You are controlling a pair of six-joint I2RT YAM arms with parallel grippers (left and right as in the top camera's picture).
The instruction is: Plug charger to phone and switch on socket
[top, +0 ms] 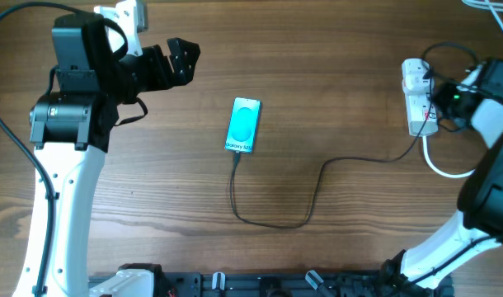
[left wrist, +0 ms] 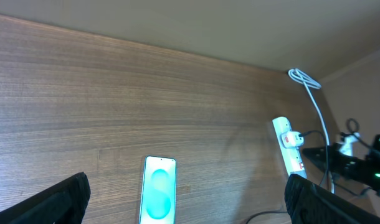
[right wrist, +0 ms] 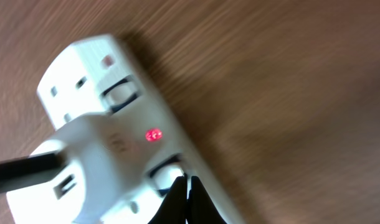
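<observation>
The phone (top: pixel 243 125) lies screen up at the table's middle, teal screen lit; it also shows in the left wrist view (left wrist: pixel 159 198). The thin black charger cable (top: pixel 305 210) runs from the phone's near end in a loop to the socket (top: pixel 418 97), a white power strip at the far right. In the right wrist view the socket (right wrist: pixel 90 74) shows a lit red light and a white plug (right wrist: pixel 96 162) inserted. My right gripper (right wrist: pixel 185 186) is shut, its tips moving fast just by a rocker switch on the socket. My left gripper (top: pixel 173 62) is open and empty, raised left of the phone.
A thick white lead (top: pixel 437 161) curves off the socket's near end toward the right arm. The same white lead lies coiled at the table's far right corner. Black mounts sit along the table's front edge (top: pixel 260 285).
</observation>
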